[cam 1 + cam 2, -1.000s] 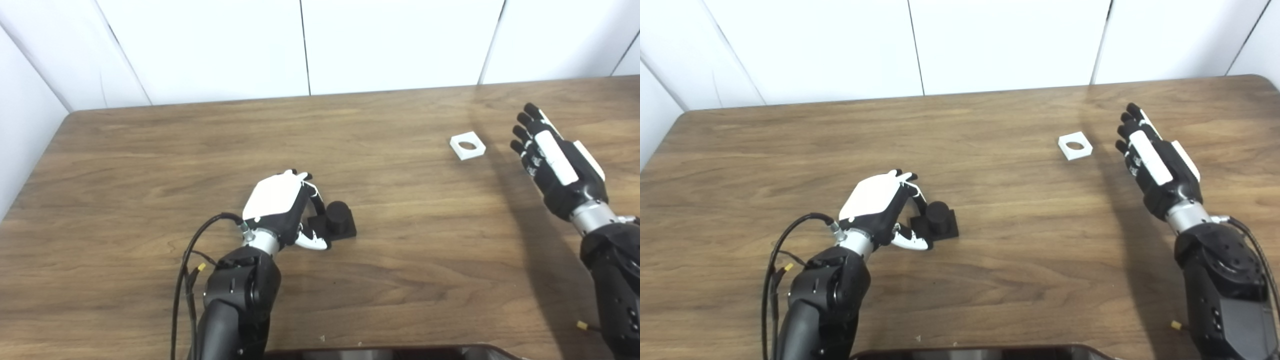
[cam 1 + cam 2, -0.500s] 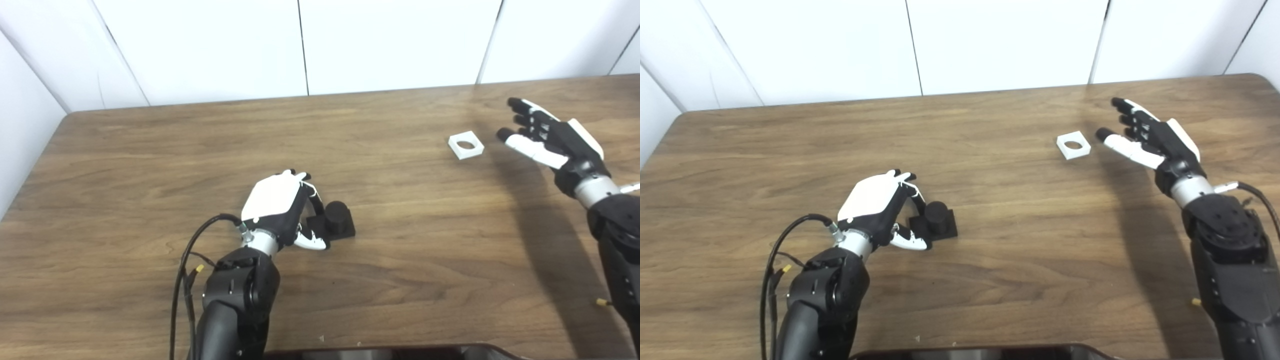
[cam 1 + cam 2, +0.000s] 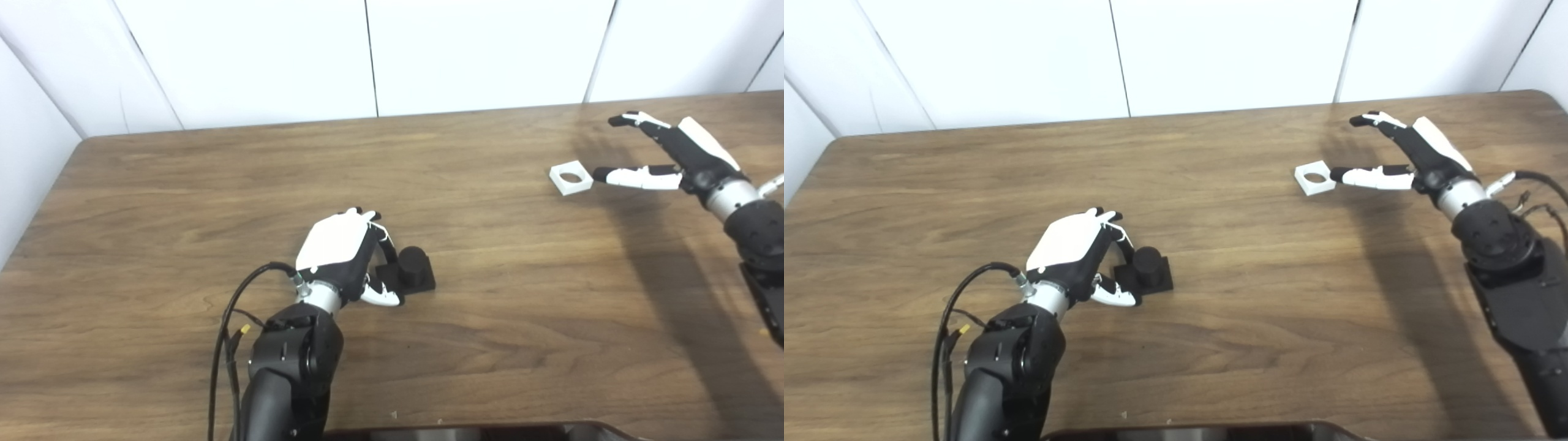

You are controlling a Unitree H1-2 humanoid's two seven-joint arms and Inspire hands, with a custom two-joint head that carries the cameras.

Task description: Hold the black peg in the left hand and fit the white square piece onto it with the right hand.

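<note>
The white square piece (image 3: 571,177) lies flat on the counter (image 3: 184,184), far right. The right hand (image 3: 1402,156) is spread open and empty, thumb tip just beside it. It looks light and rigid (likely to skid) — best pinched across opposite edges. The left hand (image 3: 346,251) curls around the black peg (image 3: 411,269) at its base plate — firm grip unclear.

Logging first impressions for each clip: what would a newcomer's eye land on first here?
Probably the left robot hand near the middle of the wooden table, its fingers curled against the black peg on its square base. Next, at the far right, the right robot hand spread open beside the white square piece, which lies flat with its round hole up; the thumb tip reaches almost to its edge.
</note>
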